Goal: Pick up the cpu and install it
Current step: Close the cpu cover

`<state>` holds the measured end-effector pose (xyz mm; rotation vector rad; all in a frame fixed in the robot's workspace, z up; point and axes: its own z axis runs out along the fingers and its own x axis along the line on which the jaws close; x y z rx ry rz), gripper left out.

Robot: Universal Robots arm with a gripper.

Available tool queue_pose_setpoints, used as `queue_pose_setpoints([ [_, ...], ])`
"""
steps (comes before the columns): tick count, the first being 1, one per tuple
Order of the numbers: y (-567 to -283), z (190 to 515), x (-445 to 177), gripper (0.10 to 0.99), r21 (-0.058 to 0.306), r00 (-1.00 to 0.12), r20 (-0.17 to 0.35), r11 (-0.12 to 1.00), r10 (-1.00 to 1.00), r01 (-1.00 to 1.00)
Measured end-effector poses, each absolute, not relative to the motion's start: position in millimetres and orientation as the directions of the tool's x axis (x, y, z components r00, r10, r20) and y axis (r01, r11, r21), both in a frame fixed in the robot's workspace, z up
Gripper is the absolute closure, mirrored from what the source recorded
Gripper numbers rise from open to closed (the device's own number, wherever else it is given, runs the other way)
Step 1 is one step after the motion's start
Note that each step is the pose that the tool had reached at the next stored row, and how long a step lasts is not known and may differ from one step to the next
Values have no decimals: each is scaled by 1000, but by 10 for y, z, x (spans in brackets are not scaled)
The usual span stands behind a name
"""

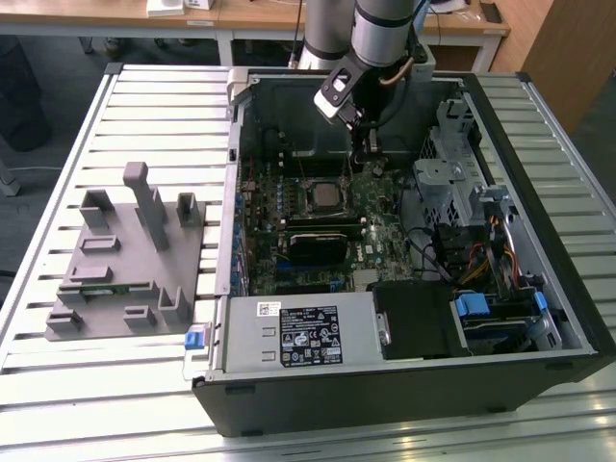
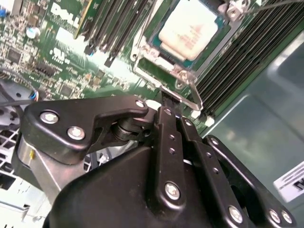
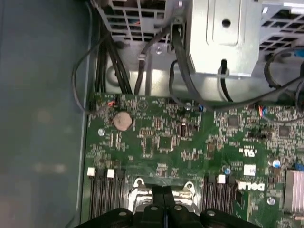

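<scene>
The cpu (image 2: pixel 189 27), a small square chip with a pale silver top, lies flat in the motherboard socket (image 2: pixel 142 57), inside a metal frame. In the exterior view the cpu (image 1: pixel 324 196) sits mid-board in the open computer case. My gripper (image 2: pixel 166 99) is shut, its two black fingers pressed together with nothing visible between them. Their tips rest at the socket frame's edge, just beside the chip. The exterior view shows the gripper (image 1: pixel 370 160) low over the board, on the exterior view's right of the socket. In the first wrist view the fingertips (image 3: pixel 164 191) meet at the socket frame.
A grey plastic fixture (image 1: pixel 125 260) stands on the slatted table at the exterior view's left. Inside the case are a black ribbed block (image 1: pixel 313 245), a silver box with a white label (image 1: pixel 298 332), a metal drive cage (image 1: pixel 457 183) and loose cables (image 3: pixel 180 61).
</scene>
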<state>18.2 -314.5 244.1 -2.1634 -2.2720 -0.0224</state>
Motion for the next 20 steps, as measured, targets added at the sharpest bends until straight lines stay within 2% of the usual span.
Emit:
queue_pose_setpoints([
  [20, -3145, 2321, -303, 980, 7, -49, 13, 49, 999, 999],
])
